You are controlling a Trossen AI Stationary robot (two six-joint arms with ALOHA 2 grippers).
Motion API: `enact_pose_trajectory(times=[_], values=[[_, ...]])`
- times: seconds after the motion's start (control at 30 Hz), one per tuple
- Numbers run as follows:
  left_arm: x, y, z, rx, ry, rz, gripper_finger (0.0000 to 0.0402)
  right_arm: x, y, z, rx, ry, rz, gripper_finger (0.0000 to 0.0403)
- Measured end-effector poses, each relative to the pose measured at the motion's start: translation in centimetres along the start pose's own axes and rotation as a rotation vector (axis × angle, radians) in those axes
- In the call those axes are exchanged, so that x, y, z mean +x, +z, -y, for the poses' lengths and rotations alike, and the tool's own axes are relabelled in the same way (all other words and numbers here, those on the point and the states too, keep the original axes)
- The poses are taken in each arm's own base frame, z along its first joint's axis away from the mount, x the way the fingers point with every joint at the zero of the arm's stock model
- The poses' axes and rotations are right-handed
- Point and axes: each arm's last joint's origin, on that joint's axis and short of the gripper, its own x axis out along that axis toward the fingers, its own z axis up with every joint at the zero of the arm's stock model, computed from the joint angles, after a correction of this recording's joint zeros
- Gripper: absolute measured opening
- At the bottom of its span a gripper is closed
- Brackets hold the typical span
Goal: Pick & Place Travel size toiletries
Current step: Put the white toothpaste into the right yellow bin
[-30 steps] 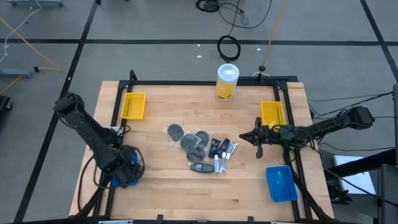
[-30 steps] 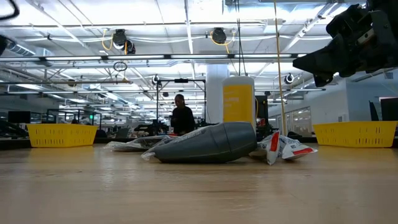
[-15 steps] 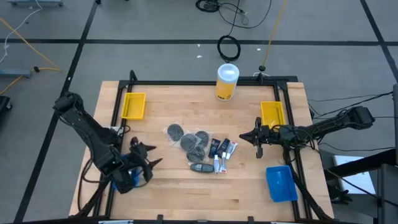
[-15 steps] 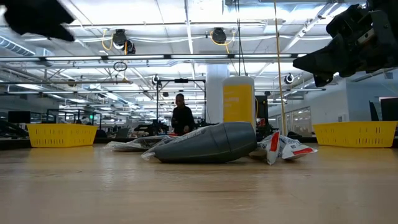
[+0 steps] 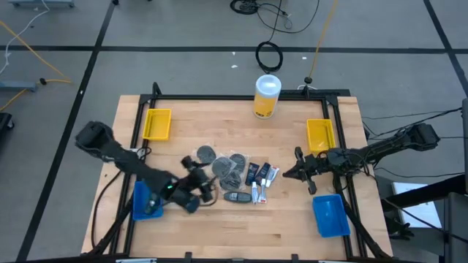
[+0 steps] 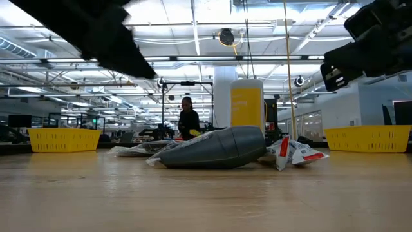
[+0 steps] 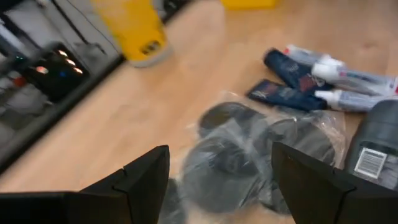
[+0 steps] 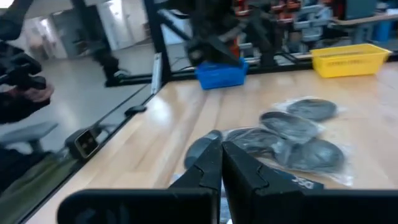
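Left gripper beside blue bin

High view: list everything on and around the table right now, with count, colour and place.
Wrapped discs: about four, dark grey, table centre.
Oblong bottle: one, dark grey, near edge of the pile.
Sachets: two, dark blue, right of the discs.
Tubes: about three, white, beside the sachets.
Cylinder container: one, yellow with white lid, far edge.
Yellow bins: two, far left and far right.
Blue bins: two, near left and near right.
Left gripper: open, over the discs.
Right gripper: shut, right of the pile.
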Motion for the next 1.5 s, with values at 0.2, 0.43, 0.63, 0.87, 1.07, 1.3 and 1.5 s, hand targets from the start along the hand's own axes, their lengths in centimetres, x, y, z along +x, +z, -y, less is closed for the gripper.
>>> enact_pose_trajectory(times=[0.2,0.43,0.63,0.87,1.07,1.3,1.5], values=[[5.4,0.0,2.1,0.032,-0.17,0.037,0.0278,1.0,-0.7,-1.5,-0.111,0.094,-0.017,0.0004],[7.7,-0.4,2.8,0.04,-0.252,0.068,0.0278,3.6,-2.3,-2.2,-0.218,-0.027,-0.206,0.0006],[7.7,-0.5,2.6,0.006,-0.194,0.066,0.0278,6.3,-2.1,-2.4,-0.301,-0.099,-0.401,0.0069],[7.7,-0.5,2.6,0.006,-0.193,0.064,0.0278,7.9,-1.2,-0.7,-0.371,-0.216,-0.631,0.0193],[7.7,-0.6,2.5,0.011,-0.189,0.053,0.0278,8.1,-2.6,1.5,-0.282,-0.167,-0.738,0.0247],[7.8,-0.7,2.5,0.015,-0.188,0.047,0.0278,8.6,-3.7,2.8,-0.248,-0.164,-0.767,0.0227],[7.8,-0.7,2.5,0.017,-0.187,0.045,0.0278,8.7,-4.0,3.4,-0.259,-0.175,-0.768,0.0184]])
